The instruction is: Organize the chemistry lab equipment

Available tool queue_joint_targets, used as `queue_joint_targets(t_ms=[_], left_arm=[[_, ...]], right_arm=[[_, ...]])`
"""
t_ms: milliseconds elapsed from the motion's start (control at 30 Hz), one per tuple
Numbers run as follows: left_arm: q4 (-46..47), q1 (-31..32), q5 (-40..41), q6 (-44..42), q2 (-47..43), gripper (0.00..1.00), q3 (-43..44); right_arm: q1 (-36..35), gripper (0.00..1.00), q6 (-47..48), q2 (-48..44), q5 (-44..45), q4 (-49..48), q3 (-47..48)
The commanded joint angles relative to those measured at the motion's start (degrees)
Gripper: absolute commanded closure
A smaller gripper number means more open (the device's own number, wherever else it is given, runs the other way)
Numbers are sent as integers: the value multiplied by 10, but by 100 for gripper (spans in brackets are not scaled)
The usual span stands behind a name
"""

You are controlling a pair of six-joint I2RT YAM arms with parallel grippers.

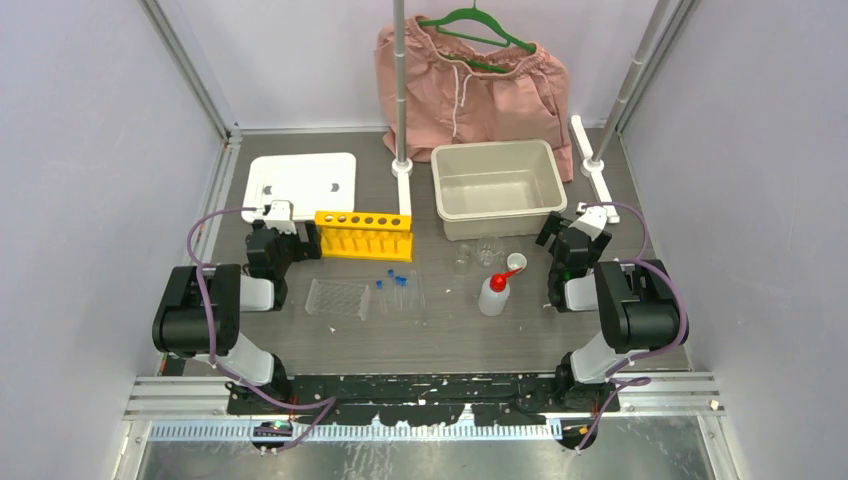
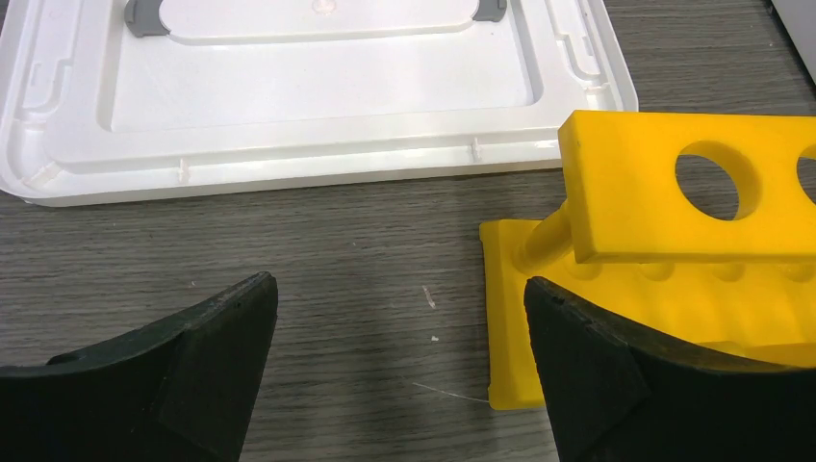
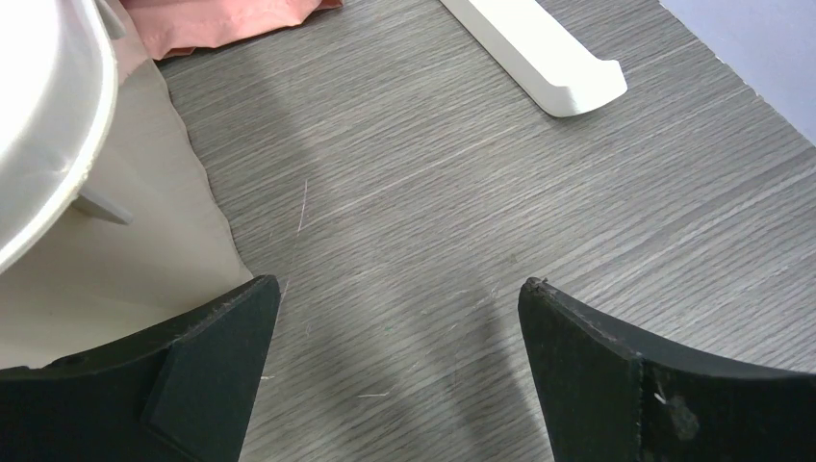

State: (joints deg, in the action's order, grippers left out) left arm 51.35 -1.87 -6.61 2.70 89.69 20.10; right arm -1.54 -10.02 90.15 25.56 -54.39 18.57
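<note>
The yellow test-tube rack point(image 1: 362, 233) stands left of centre, and its left end point(image 2: 664, 192) lies just right of my left gripper point(image 2: 399, 289), which is open over bare table. Several blue-capped tubes point(image 1: 398, 288) lie loose beside the clear plastic tray point(image 1: 338, 298). Two small clear beakers point(image 1: 462, 258) stand near the middle. The white squeeze bottle with red nozzle point(image 1: 494, 293) sits in front of them. My right gripper point(image 3: 399, 289) is open and empty, right of the beige bin point(image 3: 38, 144). In the top view, the left gripper point(image 1: 290, 232) and right gripper point(image 1: 562, 228) flank these things.
A white lid point(image 2: 308, 87) lies flat ahead of the left gripper. The beige bin point(image 1: 497, 187) stands at the back centre. Pink shorts point(image 1: 470, 80) hang behind it. Two upright poles on white feet point(image 3: 539, 53) stand at the back. A small white cup point(image 1: 516, 262) sits near the bottle.
</note>
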Motion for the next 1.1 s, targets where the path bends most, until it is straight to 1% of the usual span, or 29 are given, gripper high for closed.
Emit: queue_joint_targets(t_ms=[0,367,400,433,500,533,633,733,833,900,967,1000,1067], left_arm=[[19,2,8,-5,-8,0,13],[17,4,6,-8,-9,0,14],[18,4,7,-8,-9,0,14],[20,4,6,-7,-10,0,11],[6,2,6,-6,-20,0,15],[-13,2,14,-3,-32,0,21],[-99,2,27,2,-71,0,51],[-173,2,33,0,-108,0,77],[-278,-2,24,-9,-148,0,116],[-348,-15,-1,-7,-177,0,146],[-415,-33,-38,-4,-205,0,177],[-452,-40,-57,-5,-214,0,193],[-530,-54,-92,-13,-224,0,231]], right_arm=[[-3,0,-1,-8,3,-27,9],[-3,0,0,-8,3,-28,8],[-3,0,-2,-9,23,-30,7],[-4,0,-11,-21,39,-25,3],[-5,0,-7,-68,29,-24,-17],[-5,0,-7,-93,30,-2,-19],[-5,0,-25,-169,80,112,-5],[-4,0,-59,-241,124,185,-6],[-4,0,-83,-318,143,312,23],[-4,0,-106,-363,165,406,56],[-3,0,-162,-411,186,503,93],[-3,0,-205,-434,197,556,110],[1,0,-348,-469,235,642,139]])
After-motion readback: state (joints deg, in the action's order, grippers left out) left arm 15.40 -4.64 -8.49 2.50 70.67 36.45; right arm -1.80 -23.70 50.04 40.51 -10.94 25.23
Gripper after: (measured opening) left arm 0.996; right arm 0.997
